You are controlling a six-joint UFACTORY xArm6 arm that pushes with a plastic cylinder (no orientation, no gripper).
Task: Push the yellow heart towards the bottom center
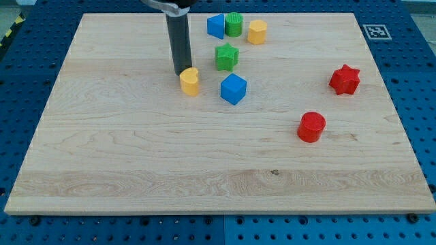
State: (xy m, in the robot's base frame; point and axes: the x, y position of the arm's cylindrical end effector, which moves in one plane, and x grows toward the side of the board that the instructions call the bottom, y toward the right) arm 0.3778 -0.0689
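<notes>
Touching the upper-left edge of the small yellow heart-shaped block (190, 82), my tip (182, 72) is the plain lower end of a straight dark rod that comes down from the view's top. It clasps nothing and only meets the block from the side.

The yellow heart sits on the pale wooden bench (136, 156), a little left of centre and in the upper half of the view, well apart from the bottom edge. Just to its right, not touching, is a blue cube (233, 88). A green star-shaped block (227, 56) lies above that cube.

Along the top edge, a blue block (216, 26) of unclear shape touches a green cylinder (234, 24). A yellow, roughly hexagonal block (257, 32) stands just beside them on the right.

Far to the view's right are a red star-shaped block (345, 79) and, lower and nearer the centre, a red cylinder (311, 126).
</notes>
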